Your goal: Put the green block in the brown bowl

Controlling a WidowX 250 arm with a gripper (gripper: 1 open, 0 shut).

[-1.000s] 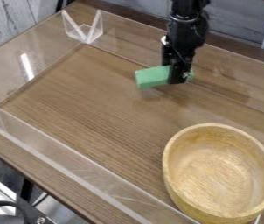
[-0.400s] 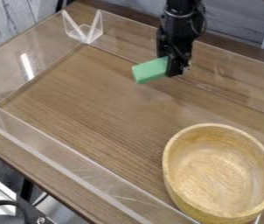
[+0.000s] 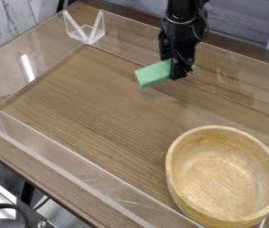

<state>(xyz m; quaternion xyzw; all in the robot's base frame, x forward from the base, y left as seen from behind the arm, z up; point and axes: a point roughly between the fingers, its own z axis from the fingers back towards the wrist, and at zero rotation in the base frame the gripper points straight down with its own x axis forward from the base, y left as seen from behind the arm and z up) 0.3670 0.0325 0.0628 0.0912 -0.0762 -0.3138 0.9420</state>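
We count one green block (image 3: 154, 73), one brown bowl (image 3: 225, 175) and one robot arm (image 3: 186, 20). The arm enters from the far edge of the desk (image 3: 113, 116) and points downward, its jaws (image 3: 173, 65) at the lower end. We observe the jaws clamped on one end of the block, which tilts and projects toward the left of the view. The bowl sits at the near right, well apart from the block.

Bowl (image 3: 225, 176) base beyond bottom edge?Robot arm (image 3: 187, 11) cut off above
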